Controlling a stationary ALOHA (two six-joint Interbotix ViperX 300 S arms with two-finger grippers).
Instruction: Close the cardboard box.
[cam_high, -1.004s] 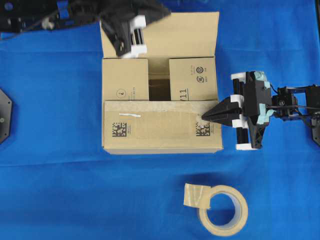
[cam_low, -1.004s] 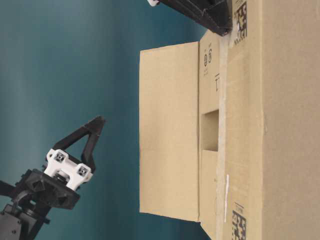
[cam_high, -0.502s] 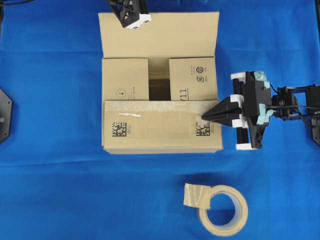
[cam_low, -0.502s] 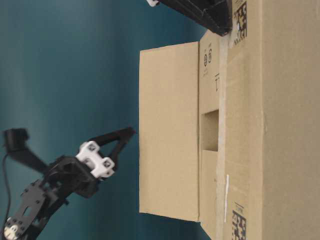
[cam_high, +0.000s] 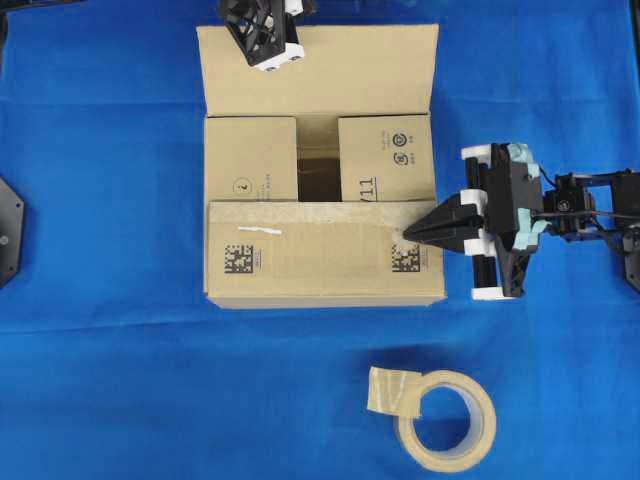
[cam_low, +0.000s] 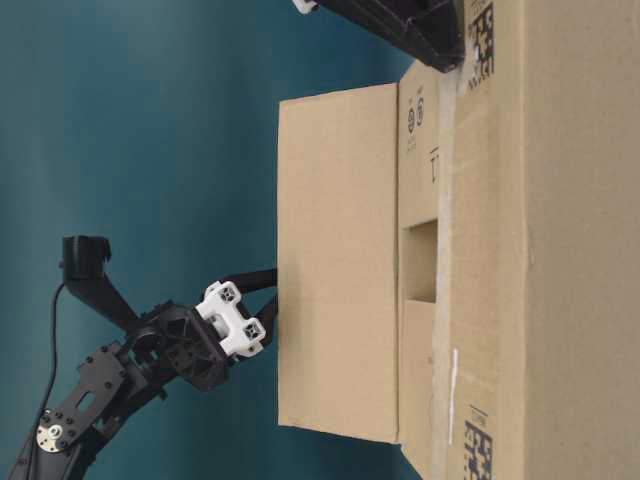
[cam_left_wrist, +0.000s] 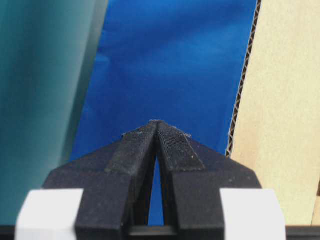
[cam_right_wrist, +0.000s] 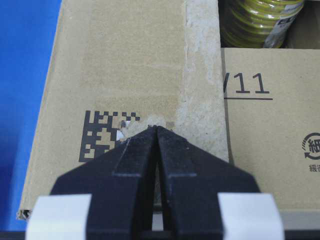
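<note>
**Kid:** Where is the box?

**Me:** The cardboard box (cam_high: 322, 165) sits in the middle of the blue bench (cam_high: 100, 380). A tape roll (cam_high: 445, 417) lies near it, on the side closest to us.

**Kid:** Is it closed?

**Me:** Not yet. I see two small flaps folded in, with a gap between them. The near long flap (cam_high: 325, 262) lies flat on top. The far long flap (cam_high: 320, 68) stands open.

**Kid:** What are your pincers doing?

**Me:** My right pincer (cam_high: 412, 232) is pinched shut with nothing in it. Its tip rests on the near flap by the square code, so I think it is pinning that flap down. My left pincer (cam_low: 270, 300) is shut too, and empty. In the side view its tip is right at the outside of the open flap. I cannot tell if it touches yet.

**Kid:** So what comes next?

**Me:** I think I am on the last flap. I need to push it with the left pincer, over toward the near flap, until it lies flat. The right one should keep its flap down.
</note>
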